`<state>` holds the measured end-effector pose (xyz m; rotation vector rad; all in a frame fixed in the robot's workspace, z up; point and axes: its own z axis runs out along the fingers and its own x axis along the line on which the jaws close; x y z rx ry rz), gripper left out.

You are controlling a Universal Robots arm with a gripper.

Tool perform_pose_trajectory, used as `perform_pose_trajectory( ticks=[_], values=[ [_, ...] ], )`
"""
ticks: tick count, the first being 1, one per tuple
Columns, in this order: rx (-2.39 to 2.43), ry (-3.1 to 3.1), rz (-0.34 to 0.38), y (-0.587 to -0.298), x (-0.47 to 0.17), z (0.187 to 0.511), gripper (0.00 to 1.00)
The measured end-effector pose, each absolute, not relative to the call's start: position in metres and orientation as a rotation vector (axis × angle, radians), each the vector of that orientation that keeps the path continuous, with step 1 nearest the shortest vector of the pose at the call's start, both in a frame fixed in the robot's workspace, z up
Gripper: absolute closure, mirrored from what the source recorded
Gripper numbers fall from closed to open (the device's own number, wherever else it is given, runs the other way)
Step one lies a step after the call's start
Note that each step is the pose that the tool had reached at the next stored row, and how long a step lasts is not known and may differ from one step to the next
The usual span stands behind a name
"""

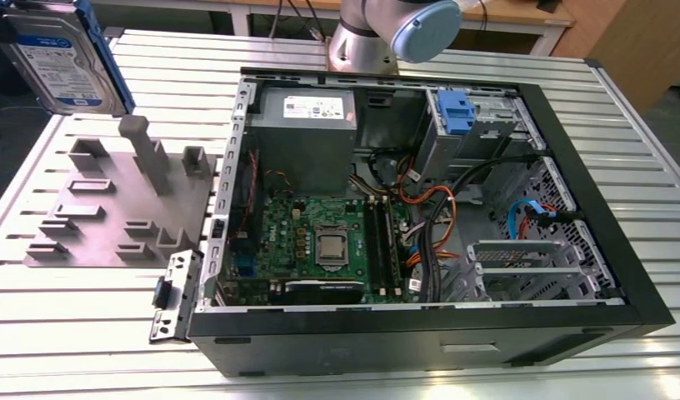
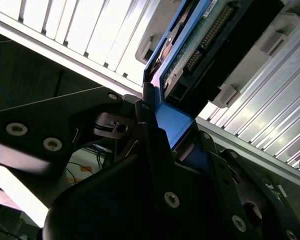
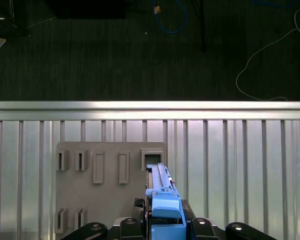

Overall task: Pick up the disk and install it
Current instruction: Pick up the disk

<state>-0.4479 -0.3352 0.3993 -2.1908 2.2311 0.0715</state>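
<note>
Arm: we've got its grey base joint (image 1: 360, 46) with the pale blue cap at the far edge of the worktop (image 1: 96, 333), behind the open computer case (image 1: 607, 250); the rest of the arm runs off the top of the exterior view
Wrist pose: turned downward. In the first wrist view we look straight down past the pincer (image 3: 165, 222) onto the slatted worktop, with the dark floor (image 3: 115, 50) beyond its edge
Pincer: pinching the disk (image 2: 200, 45). In the second wrist view the black fingers (image 2: 151, 131) press on either side of its blue carrier frame, one on each flat side
Disk, where: up in the air at the exterior view's upper left corner (image 1: 62, 58), over the far left corner of the worktop and well apart from the case
Disk, attitude: standing on edge, leaning a little. Its white label with the blue band faces the exterior camera, and the blue frame runs down its side
Disk, from above: in the first wrist view we see it edge-on, a narrow blue and silver strip (image 3: 160, 185) running away from the pincer
Below the disk: the grey fixture plate (image 1: 107, 217) with its slots and posts. In the first wrist view the disk's far end lines up with the square slot (image 3: 153, 159) at one corner of the plate, and in the exterior view the disk hangs clear above the plate
Case: lying open side up, with the green motherboard (image 1: 317, 242) in the middle, the grey power supply box (image 1: 307, 125) at the far end and a bare blue bracket (image 1: 457, 112) in the drive bay
</note>
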Motion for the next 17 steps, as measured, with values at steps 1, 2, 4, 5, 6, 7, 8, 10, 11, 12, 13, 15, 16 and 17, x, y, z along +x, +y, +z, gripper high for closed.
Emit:
perform_pose_trajectory(
  ticks=[1, 2, 4, 5, 6, 7, 8, 10, 11, 12, 13, 15, 16, 17],
  values=[
    [-2.191, 2.231, 0.072, -0.3352, -0.4479, 0.3993, 0.63],
    [-2.191, 2.231, 0.072, -0.3352, -0.4479, 0.3994, 0.63],
    [-2.191, 2.231, 0.072, -0.3352, -0.4479, 0.4, 0.63],
    [-2.191, 2.231, 0.072, -0.3352, -0.4479, 0.4003, 0.63],
    [-2.191, 2.231, 0.072, -0.3352, -0.4479, 0.4007, 0.63],
    [-2.191, 2.231, 0.072, -0.3352, -0.4479, 0.4012, 0.63],
    [-2.191, 2.231, 0.072, -0.3352, -0.4479, 0.4017, 0.63],
    [-2.191, 2.231, 0.072, -0.3352, -0.4478, 0.4032, 0.63],
    [-2.191, 2.231, 0.072, -0.3352, -0.4479, 0.404, 0.63],
    [-2.191, 2.231, 0.071, -0.3352, -0.4479, 0.4047, 0.63],
    [-2.191, 2.231, 0.072, -0.3352, -0.4479, 0.4056, 0.63],
    [-2.191, 2.231, 0.072, -0.3352, -0.4478, 0.4074, 0.63],
    [-2.191, 2.231, 0.072, -0.3352, -0.4478, 0.4083, 0.63],
    [-2.191, 2.231, 0.071, -0.3352, -0.4479, 0.4093, 0.63]
  ],
)
